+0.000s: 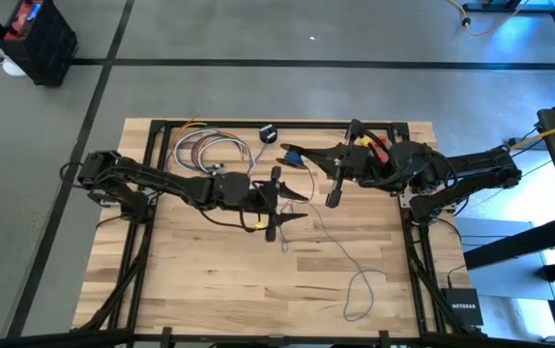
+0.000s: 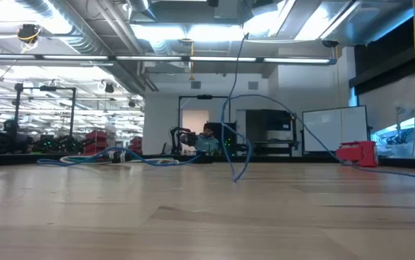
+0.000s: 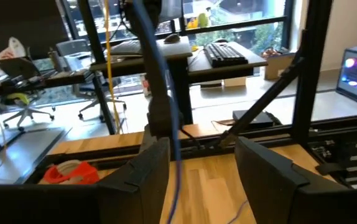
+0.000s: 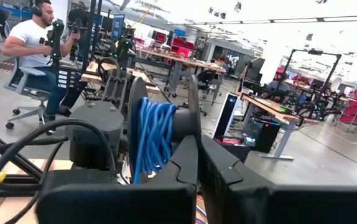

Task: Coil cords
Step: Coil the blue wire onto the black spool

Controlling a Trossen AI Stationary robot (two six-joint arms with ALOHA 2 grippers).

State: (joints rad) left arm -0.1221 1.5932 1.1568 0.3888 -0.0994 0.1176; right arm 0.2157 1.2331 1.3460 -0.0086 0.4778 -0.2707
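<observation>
A thin blue cord trails in loose bends over the table's near right part and rises off the wood in the low view. My right gripper is shut on the rim of a black spool of blue cord above the table's far middle. My left gripper is open just near of it. A hanging stretch of the cord passes between its fingers, and I cannot tell whether it touches them. A small black puck lies by the far edge. My right gripper holds the spool of blue cord at its fingertips, by the rim, coming level from the table's right side. The spool is lifted clear of the table, and the free cord hangs from it down to the wood. The gripper hides the exact contact.
A loose coil of multi-coloured cords lies at the far left of the table. A red object stands near the right arm's base. The table's dark frame runs along the far edge. Bare wood lies at the near left.
</observation>
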